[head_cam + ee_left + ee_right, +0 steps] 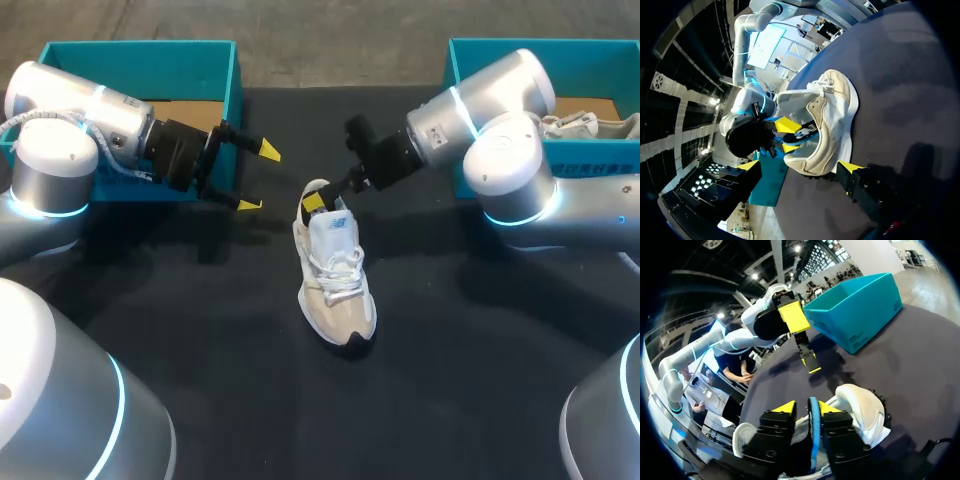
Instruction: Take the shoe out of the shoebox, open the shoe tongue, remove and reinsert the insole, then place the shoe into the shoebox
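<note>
- the shoe (335, 285) stands on its sole in the middle of the black table (200, 330); its toe points to the near edge and its heel to the far side; the tongue shows above the laces
- the right gripper (318, 203) comes in from the far right, its tips at the heel opening; the jaws are almost together, starting to open around the thin blue-edged insole (813, 425), which stands on edge between the two yellow tips, partly lifted out of the shoe
- the left gripper (256, 178) hangs left of the heel, near it but apart; the jaws are spread wide, holding and touching nothing
- far left, a teal shoebox (190, 55) sits behind the left arm; far right, a second teal shoebox (470, 60) has another shoe (590, 126) lying in it
- only the head view shows both boxes and the boxed shoe; in it the right gripper's fingers hide most of the insole
- the right wrist view shows the opening jaws, a yellow tip on each side of the blue edge; ahead of it is the open left gripper, with the left box beyond
- the left wrist view shows the insole's dark upper face with pale markings, raised at the heel between the right gripper's tips
</note>
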Robot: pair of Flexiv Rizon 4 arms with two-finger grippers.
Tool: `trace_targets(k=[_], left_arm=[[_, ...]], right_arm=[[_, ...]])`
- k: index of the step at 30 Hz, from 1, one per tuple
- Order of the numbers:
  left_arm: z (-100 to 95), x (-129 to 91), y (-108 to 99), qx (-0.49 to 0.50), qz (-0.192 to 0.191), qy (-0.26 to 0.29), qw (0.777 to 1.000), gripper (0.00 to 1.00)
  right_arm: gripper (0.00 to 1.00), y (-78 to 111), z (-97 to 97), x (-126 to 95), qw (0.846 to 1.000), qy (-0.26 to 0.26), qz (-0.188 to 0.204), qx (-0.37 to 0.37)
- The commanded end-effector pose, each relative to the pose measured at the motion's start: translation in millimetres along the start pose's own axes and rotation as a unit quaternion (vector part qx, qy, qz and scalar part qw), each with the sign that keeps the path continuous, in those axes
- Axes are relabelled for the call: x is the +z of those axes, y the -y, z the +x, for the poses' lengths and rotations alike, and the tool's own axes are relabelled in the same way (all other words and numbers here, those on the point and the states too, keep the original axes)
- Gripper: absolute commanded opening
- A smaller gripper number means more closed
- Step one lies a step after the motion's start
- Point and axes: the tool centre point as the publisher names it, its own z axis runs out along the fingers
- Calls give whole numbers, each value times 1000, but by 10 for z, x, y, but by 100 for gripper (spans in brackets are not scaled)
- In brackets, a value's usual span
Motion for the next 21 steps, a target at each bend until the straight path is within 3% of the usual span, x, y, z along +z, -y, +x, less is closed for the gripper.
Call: trace_targets(k=[1, 21], left_arm=[[7, 5, -10, 1, 0, 0, 1000, 100], [7, 5, -10, 1, 0, 0, 1000, 100]], right_arm=[[40, -11, 53, -33, 1000, 6, -1, -1], [49, -285, -19, -198, 998, 37, -39, -23]])
